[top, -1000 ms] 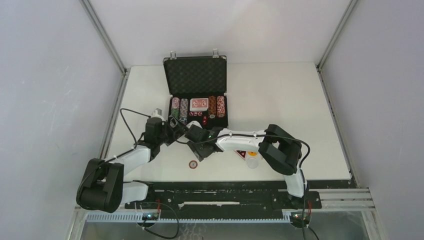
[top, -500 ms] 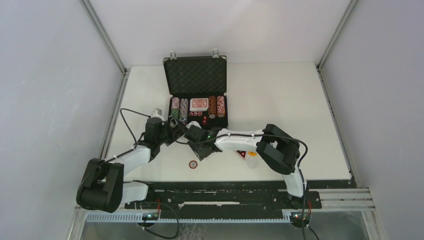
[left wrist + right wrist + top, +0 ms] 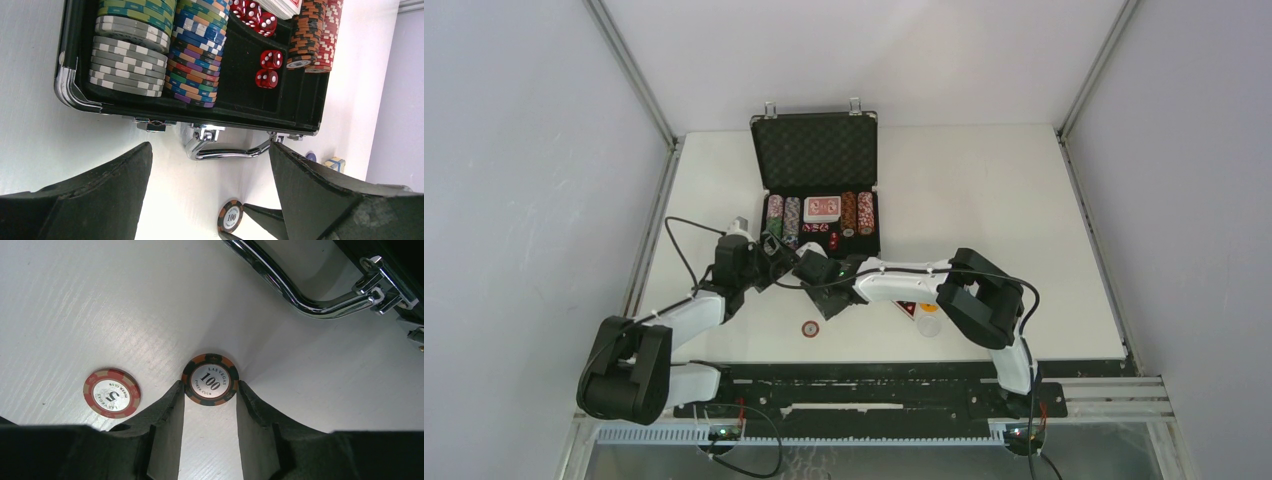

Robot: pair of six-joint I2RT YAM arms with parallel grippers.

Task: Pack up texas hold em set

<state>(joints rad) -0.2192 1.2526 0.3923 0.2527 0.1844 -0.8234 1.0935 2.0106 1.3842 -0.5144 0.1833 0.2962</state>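
Note:
The black silver-edged case (image 3: 816, 150) lies open at the table's middle back, its tray holding striped chip stacks (image 3: 130, 55), red dice (image 3: 267, 70) and a red card deck (image 3: 822, 207). Its metal handle (image 3: 225, 152) faces me. Just in front of the handle, my right gripper (image 3: 210, 386) pinches an orange-and-black 100 chip (image 3: 210, 379) flat on the table, a fingertip touching each side. My left gripper (image 3: 209, 150) stands wide open and empty near the case's front left corner, and the 100 chip (image 3: 230, 216) shows low between its fingers.
A red 5 chip (image 3: 111, 393) lies loose just left of the right gripper, also seen on the near table (image 3: 810, 328). A red piece (image 3: 906, 308) and a pale round piece (image 3: 930, 325) sit under the right arm. A small blue button (image 3: 311, 156) lies right of the handle.
The right gripper's fingers have drawn in until they meet the 100 chip's edges. The left gripper and both arms have hardly moved.

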